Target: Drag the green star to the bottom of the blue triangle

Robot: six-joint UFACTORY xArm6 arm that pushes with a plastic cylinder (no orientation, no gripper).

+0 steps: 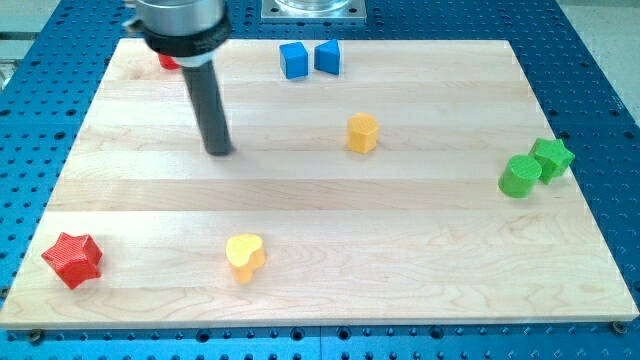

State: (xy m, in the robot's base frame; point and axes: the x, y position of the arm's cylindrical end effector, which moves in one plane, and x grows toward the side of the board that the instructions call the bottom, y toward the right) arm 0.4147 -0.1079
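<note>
The green star (553,157) lies near the board's right edge, touching a green cylinder (519,177) on its lower left. Two blue blocks sit side by side at the view's top. The right one looks like the blue triangle (328,57) and the left one like a blue cube (293,60). My tip (219,151) rests on the board at the upper left, far from the green star and well to the lower left of the blue blocks. It touches no block.
A yellow hexagon block (363,132) sits below the blue blocks. A yellow heart (245,256) and a red star (73,259) lie near the bottom left. A red block (169,62) is partly hidden behind the arm at the top left.
</note>
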